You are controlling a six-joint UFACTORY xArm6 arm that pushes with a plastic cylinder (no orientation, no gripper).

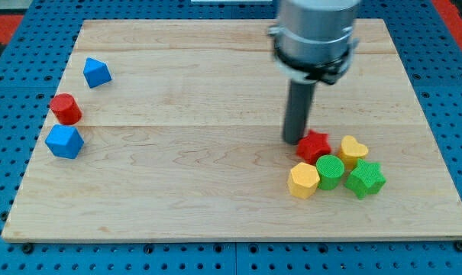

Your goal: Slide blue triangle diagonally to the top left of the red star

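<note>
Beside the red star (314, 144), my tip (294, 140) carries no pincer; next, cross left to the far blue triangle (96, 72).

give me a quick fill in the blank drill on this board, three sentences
1. My tip sits just left of the red ____.
2. The blue triangle lies near the view's top ____ corner.
3. The yellow heart sits to the view's ____ of the red star.
Missing words: star; left; right
</note>
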